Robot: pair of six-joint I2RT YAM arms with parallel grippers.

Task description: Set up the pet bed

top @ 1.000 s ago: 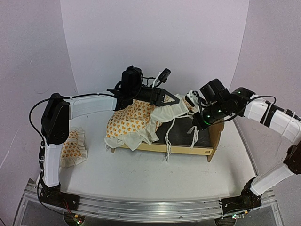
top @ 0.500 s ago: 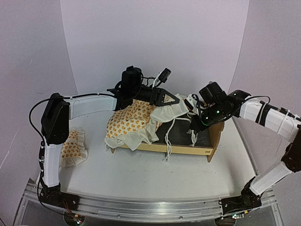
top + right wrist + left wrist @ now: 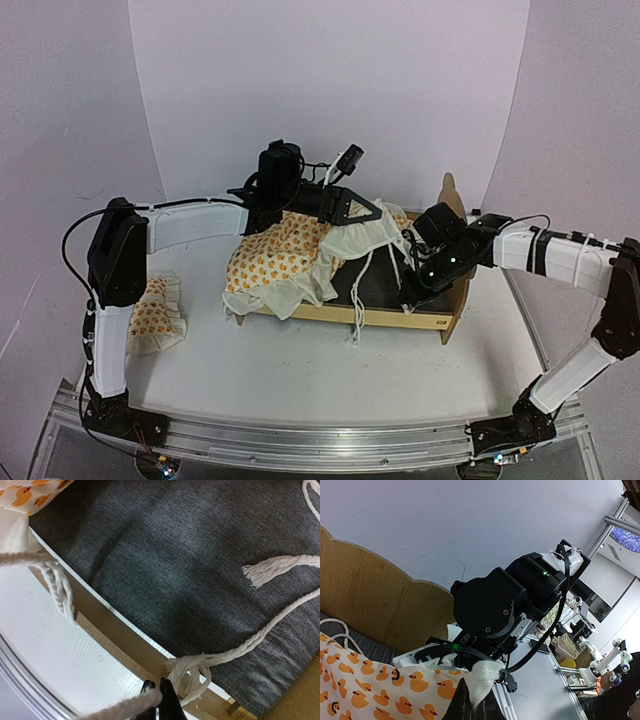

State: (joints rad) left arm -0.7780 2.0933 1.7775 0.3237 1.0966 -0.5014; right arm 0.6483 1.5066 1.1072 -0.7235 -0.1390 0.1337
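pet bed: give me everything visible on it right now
Small light plywood pet bed standing upright on the white table. In the top view its wavy headboard rises at the right end, and the dark grey fabric base is bare on that half. The duck-print cover lies bunched over the left half, hiding that end. Loose white ties trail across the base and over the near rail, where the right gripper pinches one.

Cream ruffled fabric cover point(image 3: 275, 255) with orange duck print: bunched at the centre of the white table point(image 3: 330, 380). White twisted cord ties point(image 3: 357, 300): trailing toward the table's near edge. Small matching ruffled pillow point(image 3: 155, 318): at the table's left side.
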